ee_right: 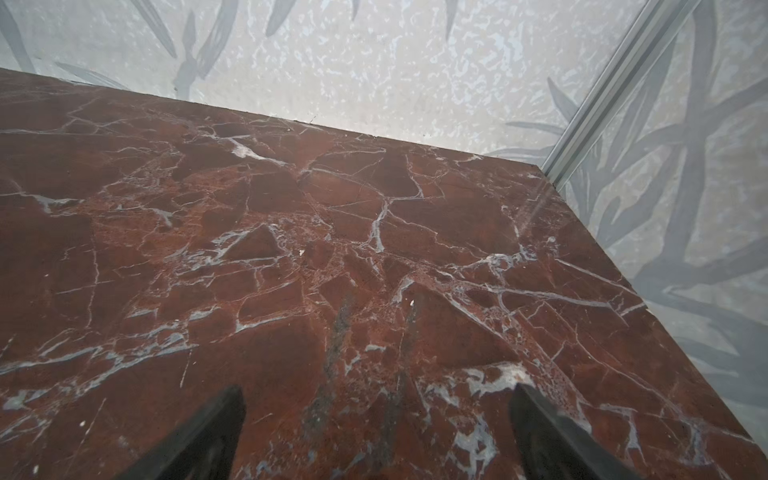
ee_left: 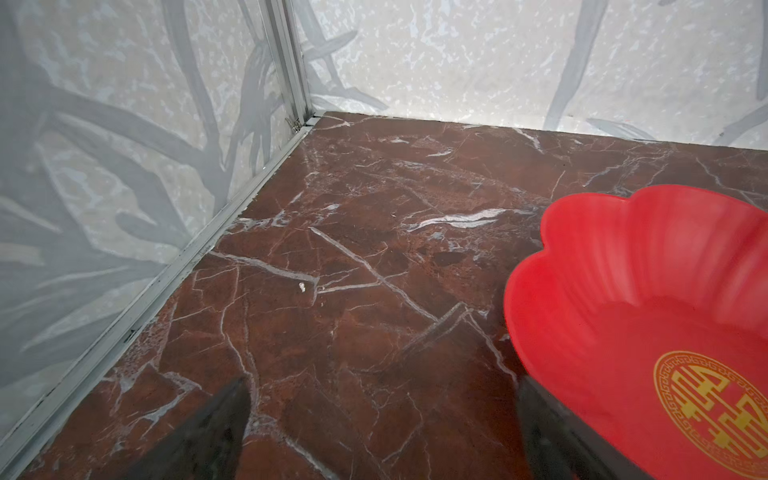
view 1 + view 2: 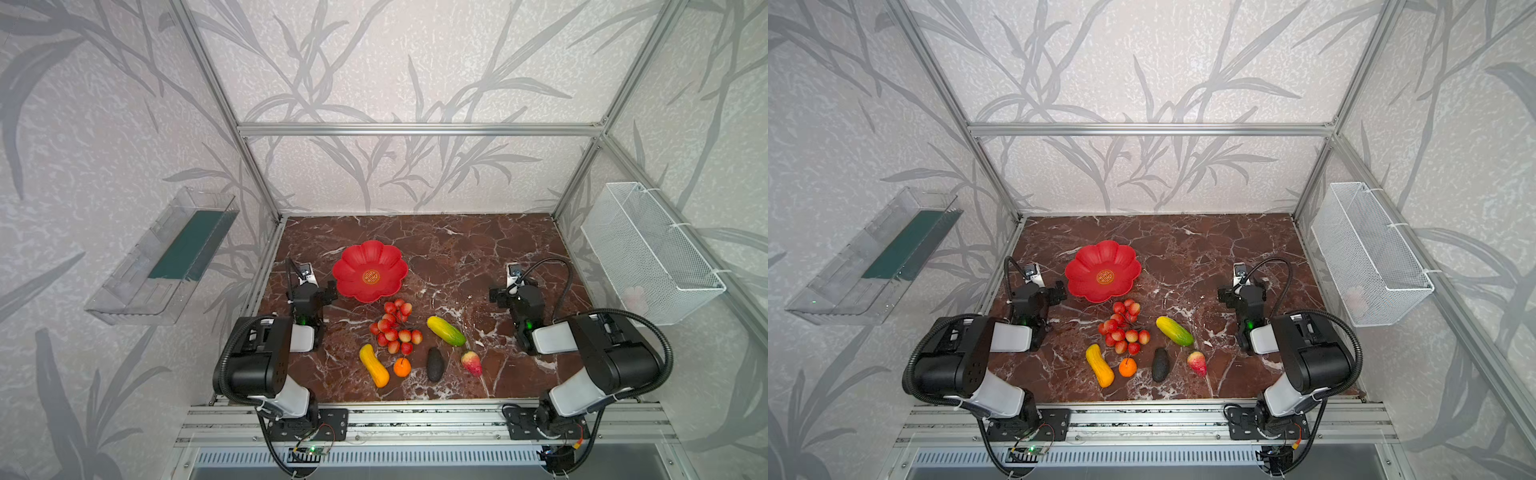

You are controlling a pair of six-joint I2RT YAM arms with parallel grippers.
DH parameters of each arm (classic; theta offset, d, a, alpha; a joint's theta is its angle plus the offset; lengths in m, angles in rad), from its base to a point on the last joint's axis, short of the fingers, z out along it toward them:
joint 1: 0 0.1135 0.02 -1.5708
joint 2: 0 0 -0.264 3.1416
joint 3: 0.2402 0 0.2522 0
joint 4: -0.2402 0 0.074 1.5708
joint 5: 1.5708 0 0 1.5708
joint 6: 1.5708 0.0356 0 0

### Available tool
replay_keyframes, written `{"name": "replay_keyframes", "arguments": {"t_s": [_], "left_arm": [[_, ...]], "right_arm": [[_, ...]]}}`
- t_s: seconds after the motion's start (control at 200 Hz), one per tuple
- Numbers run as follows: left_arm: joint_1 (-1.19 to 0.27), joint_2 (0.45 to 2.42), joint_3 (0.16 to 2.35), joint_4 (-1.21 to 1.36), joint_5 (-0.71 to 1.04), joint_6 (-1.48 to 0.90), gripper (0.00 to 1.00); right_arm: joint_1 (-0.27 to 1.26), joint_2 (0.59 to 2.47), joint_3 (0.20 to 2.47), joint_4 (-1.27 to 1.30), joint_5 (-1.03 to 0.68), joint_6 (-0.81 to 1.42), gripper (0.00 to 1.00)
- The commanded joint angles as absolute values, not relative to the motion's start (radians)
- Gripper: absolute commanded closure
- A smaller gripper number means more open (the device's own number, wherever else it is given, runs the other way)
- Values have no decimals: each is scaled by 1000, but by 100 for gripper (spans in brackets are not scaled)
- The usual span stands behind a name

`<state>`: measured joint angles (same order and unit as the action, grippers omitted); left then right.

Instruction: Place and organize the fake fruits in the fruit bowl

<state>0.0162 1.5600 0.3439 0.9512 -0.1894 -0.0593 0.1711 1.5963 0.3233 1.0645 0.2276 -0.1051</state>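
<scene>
A shallow glossy red bowl (image 3: 370,271) with a scalloped petal rim and a round gold emblem is seen resting on the dark red marble tabletop (image 3: 457,249), at about ten o'clock from the table's centre. Nothing is held in it. The fake fruits are all laid on the marble toward six o'clock of the bowl. A cluster of small red cherry-like fruits (image 3: 395,328) is found just below the bowl's near rim. At about four o'clock from the cluster a yellow-green elongated plastic fruit (image 3: 446,331) is laid at a slant. At seven o'clock from the cluster a yellow-orange elongated fruit (image 3: 374,365) is seen, with a small round orange (image 3: 402,367) just beside it. A dark avocado (image 3: 435,364) lies near the orange at three o'clock, and a pink-red strawberry-like fruit (image 3: 472,363) further the same way.

The left gripper (image 2: 382,419) is held just beside the bowl at nine o'clock; its two dark fingers are spread wide and nothing is gripped between them. The right gripper (image 1: 378,419) is held well apart from the fruits, at three o'clock of the table, its fingers likewise spread wide over bare marble, with nothing gripped.

A clear plastic tray (image 3: 137,266) is mounted on the left wall and a white wire basket (image 3: 648,253) on the right wall.
</scene>
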Motion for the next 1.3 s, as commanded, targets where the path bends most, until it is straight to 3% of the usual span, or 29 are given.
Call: {"name": "replay_keyframes", "arguments": {"t_s": [0.0, 0.77, 1.01, 1.17, 1.3], "left_arm": [[21, 1568, 361, 976, -190, -43, 1], [22, 1567, 359, 978, -191, -43, 1], [8, 1581, 252, 1203, -201, -31, 1], [10, 1570, 318, 1064, -233, -44, 1], [7, 1557, 295, 1104, -201, -31, 1]], "right_arm": [[173, 1603, 342, 1071, 240, -101, 1], [163, 1598, 353, 1042, 225, -91, 1], [178, 1614, 282, 1197, 239, -110, 1], [181, 1604, 335, 1086, 255, -104, 1], [182, 1557, 336, 1043, 300, -94, 1]]}}
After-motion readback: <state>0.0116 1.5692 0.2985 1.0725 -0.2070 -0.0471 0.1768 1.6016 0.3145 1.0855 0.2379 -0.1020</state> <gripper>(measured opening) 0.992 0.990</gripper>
